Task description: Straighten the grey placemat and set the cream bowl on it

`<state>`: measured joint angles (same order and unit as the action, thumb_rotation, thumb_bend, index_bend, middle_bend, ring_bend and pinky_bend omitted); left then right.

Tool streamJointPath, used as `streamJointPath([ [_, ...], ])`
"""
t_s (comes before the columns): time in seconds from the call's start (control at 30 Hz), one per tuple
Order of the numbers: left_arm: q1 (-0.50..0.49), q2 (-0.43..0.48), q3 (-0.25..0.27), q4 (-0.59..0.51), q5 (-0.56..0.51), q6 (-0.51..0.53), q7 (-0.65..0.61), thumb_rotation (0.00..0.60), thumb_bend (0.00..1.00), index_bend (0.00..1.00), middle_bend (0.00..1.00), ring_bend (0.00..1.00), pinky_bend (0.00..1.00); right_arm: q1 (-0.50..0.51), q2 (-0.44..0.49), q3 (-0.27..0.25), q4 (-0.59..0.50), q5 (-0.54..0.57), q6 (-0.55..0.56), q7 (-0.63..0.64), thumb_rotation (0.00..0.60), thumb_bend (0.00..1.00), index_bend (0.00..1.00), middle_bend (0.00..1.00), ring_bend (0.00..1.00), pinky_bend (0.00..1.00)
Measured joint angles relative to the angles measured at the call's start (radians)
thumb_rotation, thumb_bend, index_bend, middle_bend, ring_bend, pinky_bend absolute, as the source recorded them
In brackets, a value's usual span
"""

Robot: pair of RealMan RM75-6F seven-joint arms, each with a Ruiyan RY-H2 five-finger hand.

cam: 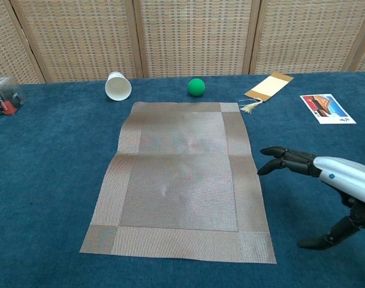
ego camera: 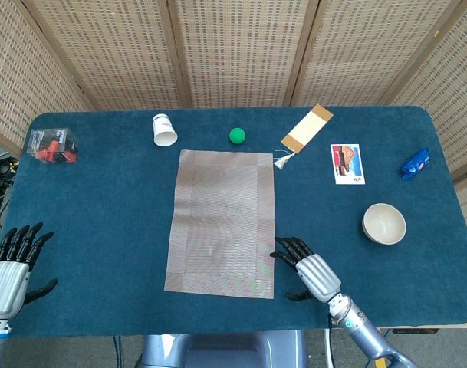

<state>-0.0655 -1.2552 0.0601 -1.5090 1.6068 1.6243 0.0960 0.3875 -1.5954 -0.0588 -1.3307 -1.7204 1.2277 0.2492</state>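
The grey placemat (ego camera: 221, 222) (cam: 182, 177) lies lengthwise at the table's middle, a little askew, with a faint crease across it. The cream bowl (ego camera: 384, 224) stands upright on the blue cloth at the right, apart from the mat; the chest view does not show it. My right hand (ego camera: 308, 272) (cam: 326, 183) is open, fingers spread, its fingertips just off the mat's right edge near the front corner. My left hand (ego camera: 11, 264) is open and empty at the front left, far from the mat.
Behind the mat lie a tipped white paper cup (ego camera: 164, 129), a green ball (ego camera: 237, 136) and a tasselled bookmark (ego camera: 305, 129). A picture card (ego camera: 346, 163) and a blue wrapper (ego camera: 415, 163) are at the right. A clear box of red parts (ego camera: 50, 145) sits far left.
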Motion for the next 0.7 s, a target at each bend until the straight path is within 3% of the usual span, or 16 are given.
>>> streamJointPath([
  [0.37,0.014,0.003,-0.01,0.025,-0.002,-0.007,-0.028,0.6,0.03,0.13,0.0,0.0,0.0,-0.003,-0.073,-0.017,0.075,0.037,-0.029,-0.006,0.6,0.02,0.17,0.0,0.0,0.0],
  [0.7,0.019,0.006,-0.02,0.029,0.0,-0.012,-0.038,0.6,0.03,0.13,0.0,0.0,0.0,-0.002,-0.081,-0.027,0.082,0.046,-0.035,-0.022,0.6,0.02,0.13,0.0,0.0,0.0],
])
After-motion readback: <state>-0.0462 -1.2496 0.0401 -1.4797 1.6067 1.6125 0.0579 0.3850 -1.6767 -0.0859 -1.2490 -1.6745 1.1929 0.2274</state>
